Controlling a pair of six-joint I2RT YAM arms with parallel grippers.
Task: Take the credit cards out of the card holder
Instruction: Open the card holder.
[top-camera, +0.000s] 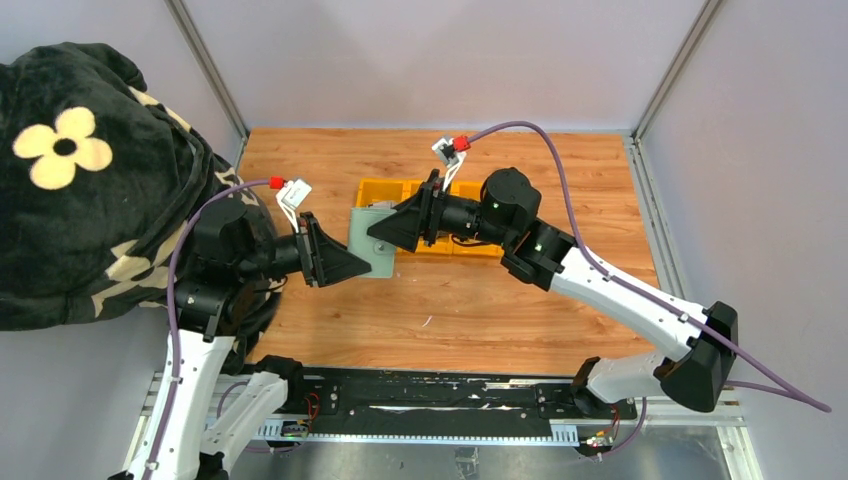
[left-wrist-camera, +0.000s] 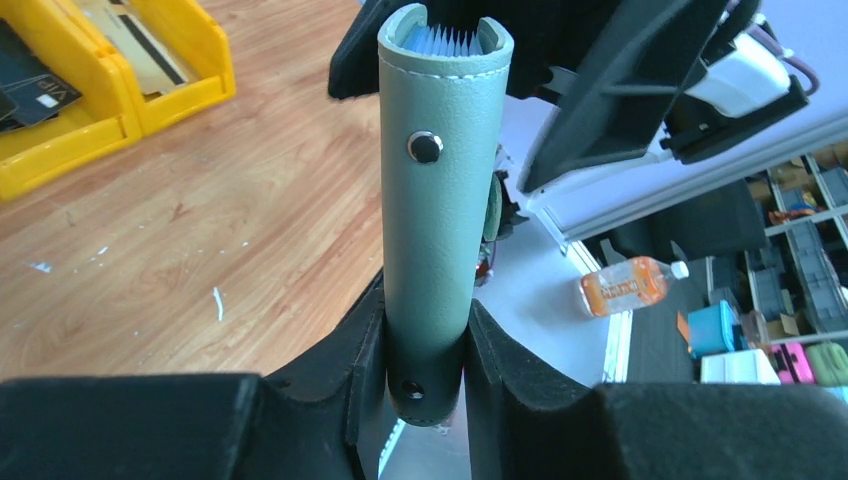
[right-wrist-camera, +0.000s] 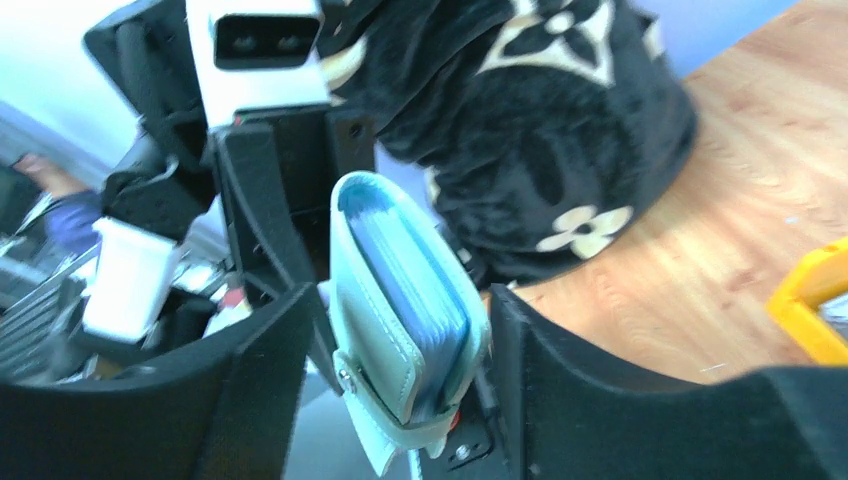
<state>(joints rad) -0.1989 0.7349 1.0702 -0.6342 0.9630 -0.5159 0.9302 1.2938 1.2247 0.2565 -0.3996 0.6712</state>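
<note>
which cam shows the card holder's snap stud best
Left wrist: the card holder fills the frame up close, snap stud sharp. Right wrist shows only its blurred open edge; top external just a small green patch.

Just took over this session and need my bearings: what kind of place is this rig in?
Likely a robotics lab: a wooden tabletop walled by pale panels, with cluttered storage shelves and a drink bottle beyond.

The sage-green card holder (left-wrist-camera: 440, 200) is folded, its snap stud bare. Its lower end is clamped in the left tool (left-wrist-camera: 425, 335), and its pale-blue pocket edge stands between the spread fingers of the right tool (right-wrist-camera: 400, 340). A black credit card (left-wrist-camera: 30, 85) and a beige credit card (left-wrist-camera: 150, 45) lie flat beyond the left tool, to its left.
</note>
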